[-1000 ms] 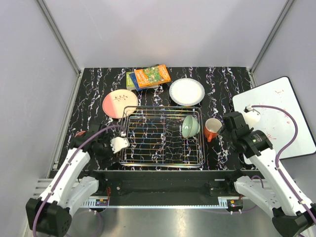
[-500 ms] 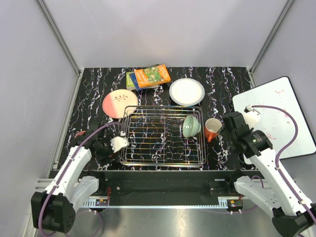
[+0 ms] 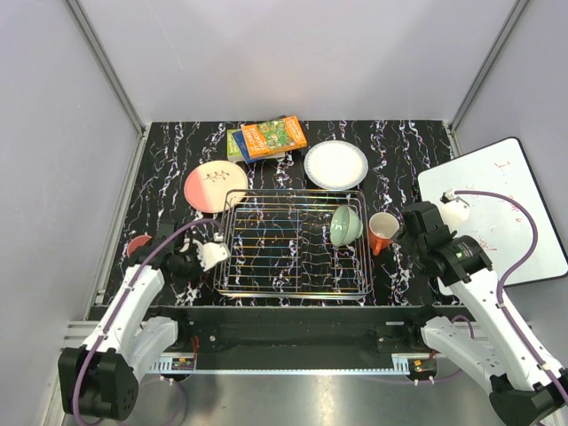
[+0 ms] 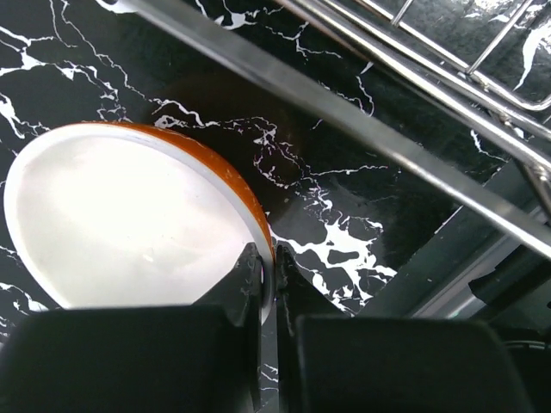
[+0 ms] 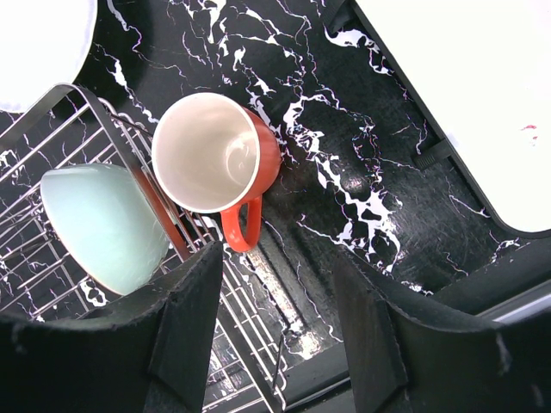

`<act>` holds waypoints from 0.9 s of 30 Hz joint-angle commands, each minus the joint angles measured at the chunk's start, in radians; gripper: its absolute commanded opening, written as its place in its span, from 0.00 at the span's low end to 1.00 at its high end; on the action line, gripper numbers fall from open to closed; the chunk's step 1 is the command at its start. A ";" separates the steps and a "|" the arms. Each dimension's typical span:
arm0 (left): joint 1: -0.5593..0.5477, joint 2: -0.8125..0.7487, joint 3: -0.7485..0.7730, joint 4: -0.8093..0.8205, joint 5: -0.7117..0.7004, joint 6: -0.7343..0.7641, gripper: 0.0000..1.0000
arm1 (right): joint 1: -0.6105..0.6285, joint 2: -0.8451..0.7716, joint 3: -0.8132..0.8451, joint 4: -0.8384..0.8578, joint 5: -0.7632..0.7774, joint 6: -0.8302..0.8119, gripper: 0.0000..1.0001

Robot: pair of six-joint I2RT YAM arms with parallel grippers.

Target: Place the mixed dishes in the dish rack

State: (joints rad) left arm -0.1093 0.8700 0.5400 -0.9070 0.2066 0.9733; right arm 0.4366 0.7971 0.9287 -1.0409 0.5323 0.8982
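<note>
The orange bowl with white inside (image 4: 120,224) sits on the black marbled table left of the dish rack (image 3: 293,266). My left gripper (image 4: 268,268) is shut on its rim, one finger inside and one outside; in the top view the bowl (image 3: 138,244) shows just beyond my left gripper (image 3: 167,257). The pale green bowl (image 3: 343,225) leans inside the rack at its right end. The orange-red mug (image 5: 215,155) stands upright against the rack's right side. My right gripper (image 5: 275,258) hovers open just near of its handle, touching nothing.
A pink-and-cream plate (image 3: 215,185) and a white plate (image 3: 335,165) lie behind the rack, with colourful books (image 3: 271,138) at the back. A whiteboard (image 3: 497,209) lies off the table's right edge. Rack wires (image 4: 344,95) run close past the left gripper.
My left gripper has closed from wide open onto the orange bowl's rim, and the bowl now shows left of the arm. The right arm has hardly moved.
</note>
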 commanded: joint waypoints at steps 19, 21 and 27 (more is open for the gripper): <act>0.005 0.114 0.879 0.249 0.691 -1.030 0.00 | -0.004 0.028 0.033 0.053 0.028 -0.002 0.61; -0.062 0.092 0.757 0.659 0.758 -1.399 0.00 | -0.006 0.034 0.036 0.062 0.026 -0.007 0.61; -0.485 0.205 0.775 0.884 0.545 -1.677 0.00 | -0.006 0.016 0.021 0.076 0.014 0.014 0.61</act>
State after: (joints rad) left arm -0.3782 0.9844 1.2537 -0.3508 0.7700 -0.3050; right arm 0.4362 0.8299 0.9291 -1.0061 0.5320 0.8970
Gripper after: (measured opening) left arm 0.038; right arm 0.612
